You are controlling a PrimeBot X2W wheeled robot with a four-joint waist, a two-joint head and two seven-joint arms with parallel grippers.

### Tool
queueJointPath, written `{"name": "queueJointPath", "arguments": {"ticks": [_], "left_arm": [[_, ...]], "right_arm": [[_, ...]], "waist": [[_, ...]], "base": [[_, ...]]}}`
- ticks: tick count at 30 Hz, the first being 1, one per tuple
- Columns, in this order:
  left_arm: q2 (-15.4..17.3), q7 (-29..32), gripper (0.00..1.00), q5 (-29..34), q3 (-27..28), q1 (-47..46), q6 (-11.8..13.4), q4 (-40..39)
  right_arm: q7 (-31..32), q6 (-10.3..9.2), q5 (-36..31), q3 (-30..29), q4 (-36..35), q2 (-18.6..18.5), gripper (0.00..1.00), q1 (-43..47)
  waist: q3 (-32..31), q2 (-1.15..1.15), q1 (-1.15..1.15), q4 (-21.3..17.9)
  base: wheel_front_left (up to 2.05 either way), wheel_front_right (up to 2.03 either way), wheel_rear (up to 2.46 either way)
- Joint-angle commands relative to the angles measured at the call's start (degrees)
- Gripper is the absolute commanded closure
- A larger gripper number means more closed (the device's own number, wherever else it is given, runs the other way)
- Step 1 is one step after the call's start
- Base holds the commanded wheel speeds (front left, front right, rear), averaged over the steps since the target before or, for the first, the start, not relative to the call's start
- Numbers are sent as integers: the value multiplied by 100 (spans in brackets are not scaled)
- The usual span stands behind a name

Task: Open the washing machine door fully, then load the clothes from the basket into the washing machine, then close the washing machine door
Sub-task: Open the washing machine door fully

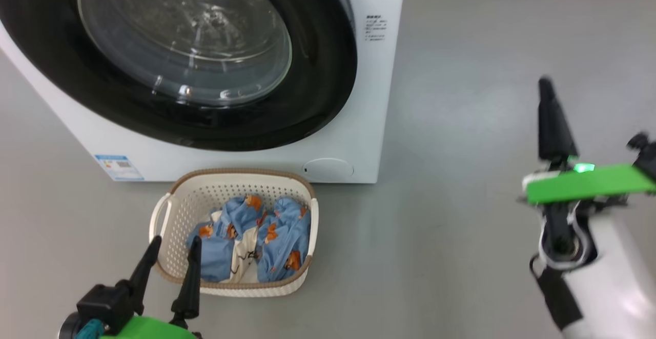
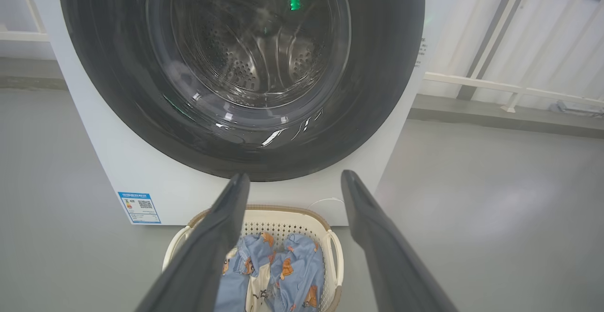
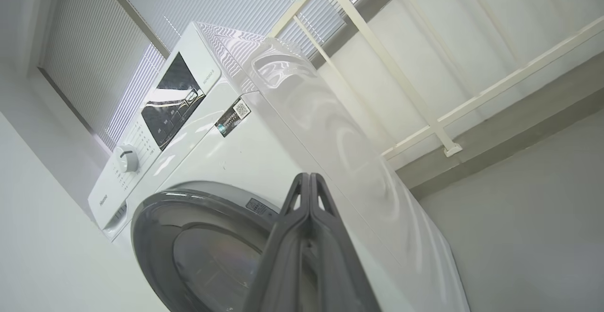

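The left claw (image 1: pixel 174 244) sits at 7 o'clock in the head view, its two dark fingers spread wide and holding nothing, the tips hanging over the near left edge of the basket (image 1: pixel 184 211). In the left wrist view the same claw (image 2: pixel 295 177) points at the lower rim of the washing machine door (image 2: pixel 387 80). The right claw (image 1: pixel 546 87) stands at 3 o'clock in the head view, fingers pressed together on nothing, well apart from the machine, over bare grey floor (image 1: pixel 461 123). The basket rests on the floor at 7 o'clock, just in front of the washing machine (image 1: pixel 359 123), and holds the clothes (image 1: pixel 279 231), crumpled blue pieces around a white one. The door (image 1: pixel 318 98) lies flat against the machine's front from 10 to 12 o'clock. A blue label sticker (image 1: pixel 119 167) and a round flap (image 1: pixel 328 168) mark the machine's lower front, either side of the basket's far rim.
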Motion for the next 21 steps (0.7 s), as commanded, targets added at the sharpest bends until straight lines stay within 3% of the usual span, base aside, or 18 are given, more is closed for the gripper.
{"name": "queueJointPath", "arguments": {"ticks": [1,3,8,14,21], "left_arm": [[96,-61,0,-41,162,-273,-9,-188],[93,-61,0,-47,151,-306,-9,-204],[73,-61,0,-70,100,-477,-9,-270],[36,-61,0,-108,-5,-708,-9,-337],[-8,-61,0,-170,-104,-1026,-9,-355]], "right_arm": [[-40,9,325,197,-76,-60,100,-385],[-40,9,520,230,-38,-119,100,-533],[-8,9,1736,604,181,-488,100,-1258],[436,9,2988,937,389,-944,100,-2034],[1198,9,3636,1328,750,-1265,100,-2801]], "waist": [[166,0,0,140],[214,0,0,178],[462,0,0,336],[805,0,0,529],[1243,0,0,729]], "base": [[0,0,0],[0,0,0],[0,0,0],[0,0,0],[0,0,0]]}}
